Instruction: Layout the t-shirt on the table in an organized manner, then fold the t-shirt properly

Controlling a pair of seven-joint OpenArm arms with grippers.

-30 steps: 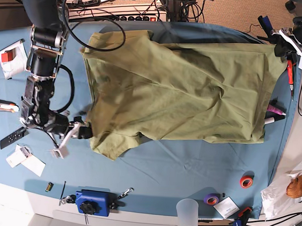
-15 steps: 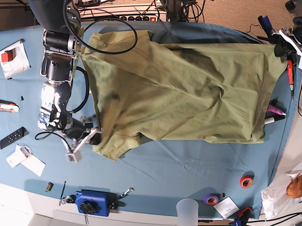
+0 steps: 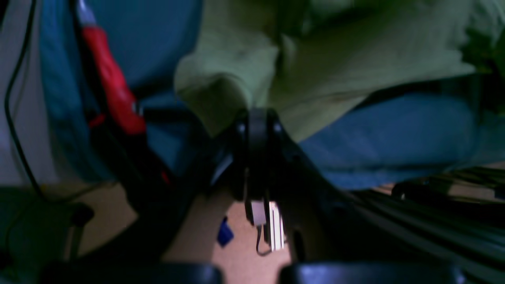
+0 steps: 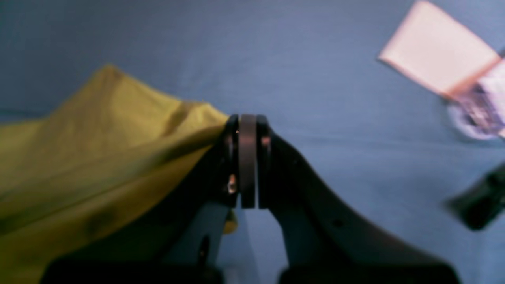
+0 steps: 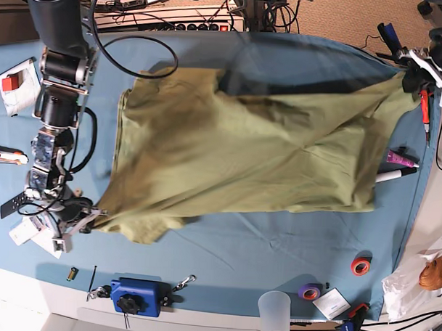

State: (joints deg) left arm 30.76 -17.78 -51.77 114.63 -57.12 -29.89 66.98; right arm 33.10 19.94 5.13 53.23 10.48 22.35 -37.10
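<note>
The big green t-shirt [image 5: 243, 152] lies spread on the blue worktop [image 5: 276, 254], but it is not flat yet. The right pincer [image 5: 88, 217] is pressed together on one corner of the t-shirt near the front of the worktop, and the wrist view shows the cloth caught between its jaws. The left pincer [image 5: 411, 76] is at the far corner on the other side, pressed together too, and its wrist view shows green cloth pinched at its tip. The cloth looks pulled tight from one pincer to the other, with long creases running between them and part of it lifted off the worktop. The step in hand looks like stretching the t-shirt flat. To do it well, both arms should pull apart gently and evenly, keep the cloth low, and lay it down straight. Pulling too hard could make a corner slip out. Pens [image 5: 399, 166] lie just beside the t-shirt's edge and could get dragged.
</note>
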